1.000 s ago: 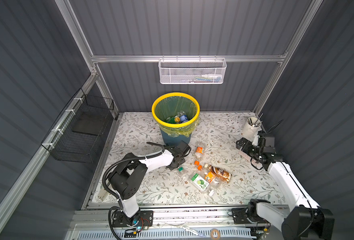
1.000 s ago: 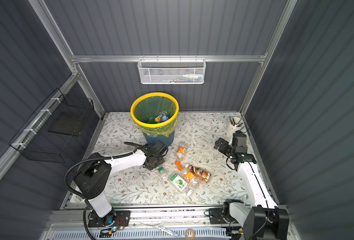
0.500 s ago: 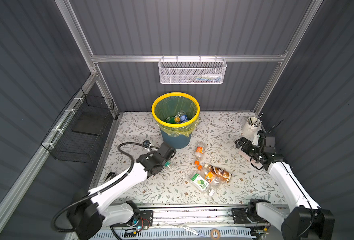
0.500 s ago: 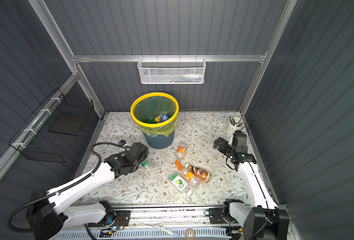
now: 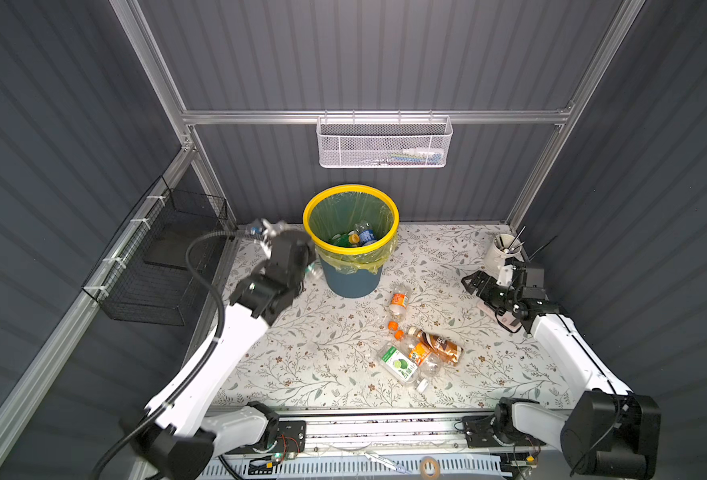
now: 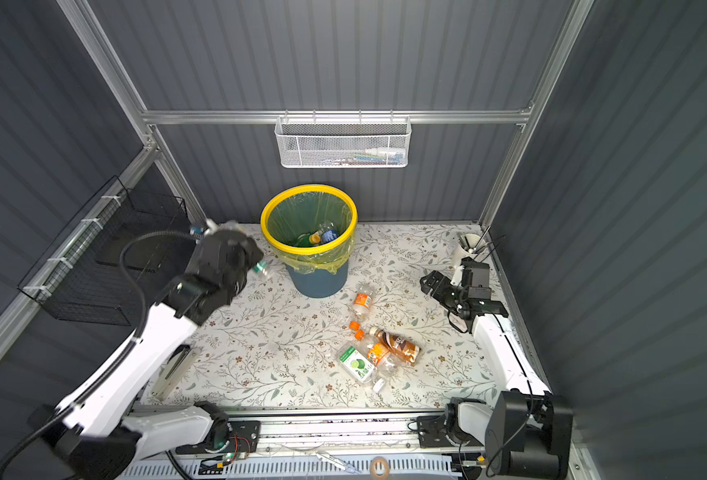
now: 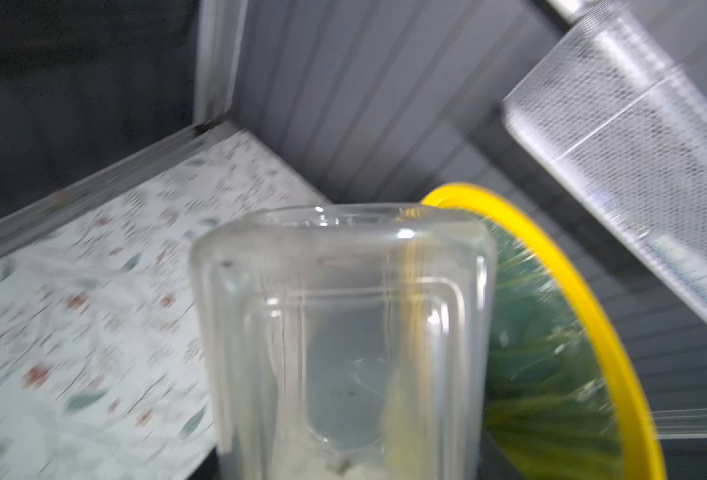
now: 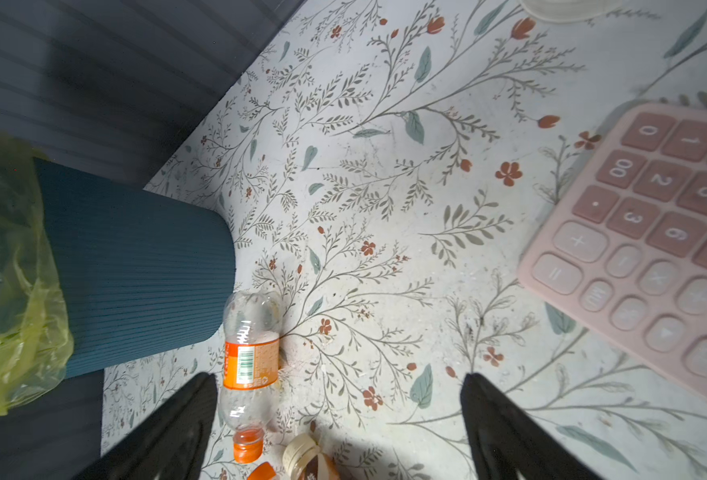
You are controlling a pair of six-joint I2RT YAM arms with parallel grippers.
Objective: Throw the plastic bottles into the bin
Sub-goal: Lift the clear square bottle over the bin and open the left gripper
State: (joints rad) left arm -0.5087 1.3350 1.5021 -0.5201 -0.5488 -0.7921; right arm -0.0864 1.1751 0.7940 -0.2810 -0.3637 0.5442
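Note:
My left gripper [image 5: 306, 266] is raised beside the left of the bin [image 5: 351, 216] and is shut on a clear plastic bottle [image 6: 263, 269]. In the left wrist view that bottle [image 7: 343, 332] fills the middle and hides the fingers, with the bin's yellow rim [image 7: 551, 266] just behind it. Some bottles [image 5: 360, 237] lie inside the bin. On the table lie an orange-labelled bottle [image 5: 398, 301] and a cluster of three bottles [image 5: 420, 353]. My right gripper [image 5: 474, 283] hovers open at the right, empty, its fingers [image 8: 168, 428] pointing towards the orange-labelled bottle [image 8: 249, 361] but well away from it.
A white cup of utensils [image 5: 503, 249] and a pink calculator [image 8: 655, 232] sit beside the right arm. A white mesh basket [image 5: 385, 143] hangs on the back wall. A black wire basket [image 5: 164, 266] hangs on the left wall. A long grey object [image 6: 173, 370] lies at the table's front left.
My left arm has lifted the clear bottle off the table and swung it up and back to the bin's left rim. The right arm has barely moved.

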